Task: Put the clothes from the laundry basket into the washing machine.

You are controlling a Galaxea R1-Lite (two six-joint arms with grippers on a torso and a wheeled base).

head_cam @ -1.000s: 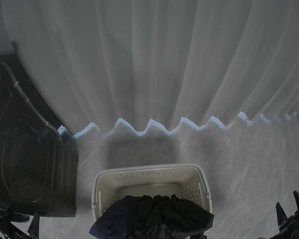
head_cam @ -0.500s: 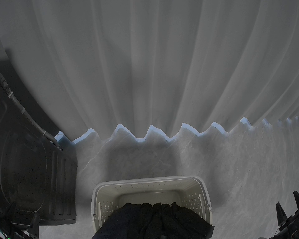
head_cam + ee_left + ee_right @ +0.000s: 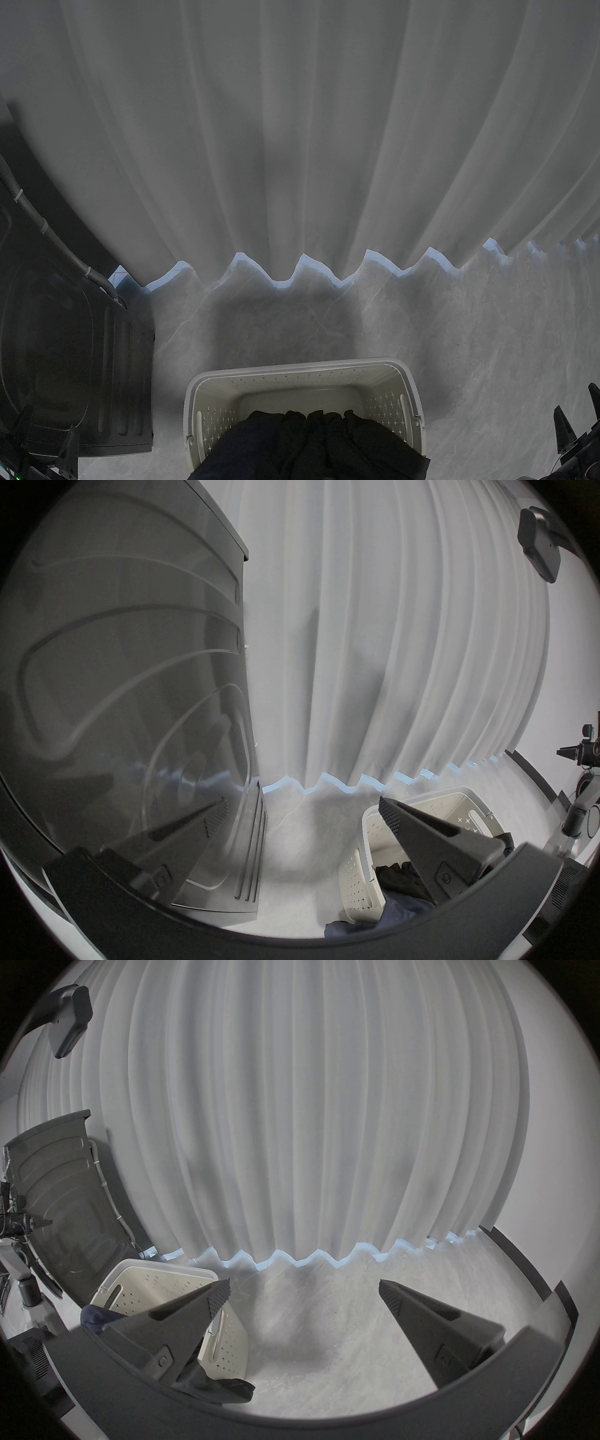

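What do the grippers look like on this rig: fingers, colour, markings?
Both match: the left gripper and right gripper each have two dark grey, wedge-shaped fingers tapering to points, with textured inner faces at the tips and a round screw hole near the base. No markings visible.

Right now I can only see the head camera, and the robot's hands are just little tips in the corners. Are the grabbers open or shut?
Observer: Both are open. The left gripper and the right gripper each have their fingers spread wide with nothing between them.
Operator: My picture cuts off the clothes at the bottom. Is anything hanging out of the basket?
Observer: Yes. In the right wrist view a dark garment drapes over the rim of the laundry basket and down its outer side toward the floor.
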